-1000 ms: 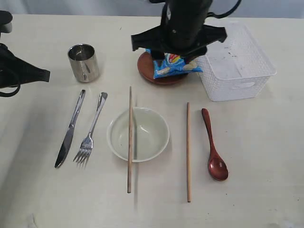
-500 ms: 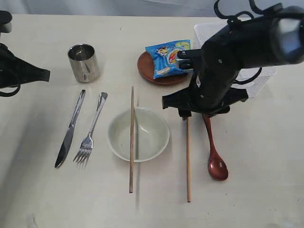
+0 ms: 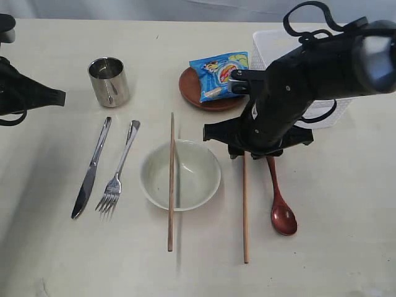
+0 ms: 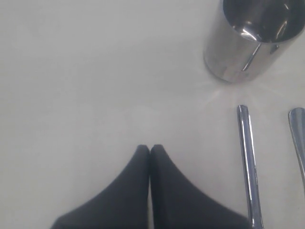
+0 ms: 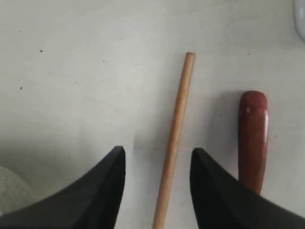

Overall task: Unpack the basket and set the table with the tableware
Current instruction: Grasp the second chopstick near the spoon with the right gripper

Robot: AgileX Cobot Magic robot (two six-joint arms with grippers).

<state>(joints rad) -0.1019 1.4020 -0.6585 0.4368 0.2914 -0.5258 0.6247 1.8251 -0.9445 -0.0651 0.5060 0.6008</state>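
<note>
Wooden chopstick is seen lying flat on the pale worktop between the parted fingers of the right gripper, untouched, with the red-brown spoon laid just beside it outside the gripper.

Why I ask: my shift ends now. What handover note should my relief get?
The left gripper is shut, empty, near the cup.
The right gripper has fingers open, straddling one end of the right chopstick, beside the spoon.
Done: knife, fork, bowl and plate are out on the table. The snack bag lies on the plate.
Left: probably pairing the chopsticks; the other chopstick lies across the bowl. The basket is mostly hidden.
</note>
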